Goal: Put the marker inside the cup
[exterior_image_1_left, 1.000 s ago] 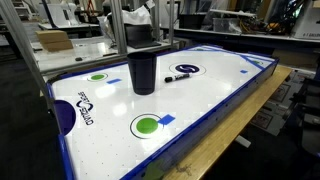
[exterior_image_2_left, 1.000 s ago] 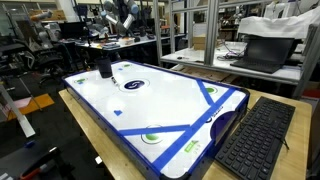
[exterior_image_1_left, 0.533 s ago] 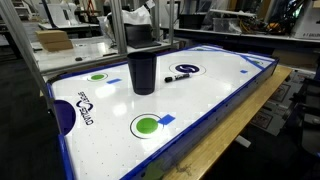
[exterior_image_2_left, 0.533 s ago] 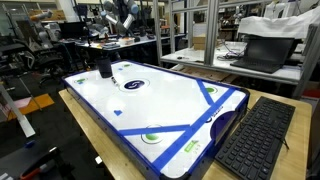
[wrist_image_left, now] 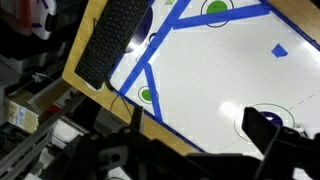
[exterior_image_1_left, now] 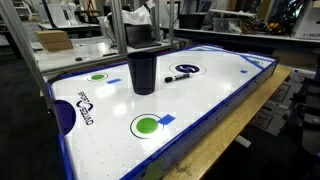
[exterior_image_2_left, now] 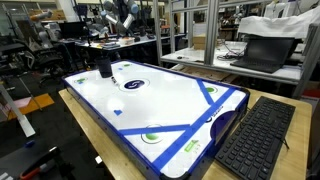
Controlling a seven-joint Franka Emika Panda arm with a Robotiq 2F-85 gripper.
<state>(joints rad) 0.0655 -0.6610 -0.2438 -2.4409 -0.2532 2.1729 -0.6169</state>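
Gripper (wrist_image_left: 195, 150) high above air hockey table (wrist_image_left: 210, 70), dark fingers (wrist_image_left: 262, 128) spread apart, nothing between them. Wrist view shows keyboard (wrist_image_left: 110, 40) on wooden top beside table, but neither cup nor marker. In an exterior view, black marker (exterior_image_1_left: 178, 77) lies flat on white surface, near right of dark cup (exterior_image_1_left: 143, 70) (upright, not touching). Laptop (exterior_image_2_left: 262, 52) on far bench.

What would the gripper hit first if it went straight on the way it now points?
Most likely the bare white top of the air hockey table: in the wrist view the open gripper faces it with nothing between, though depth is unclear.
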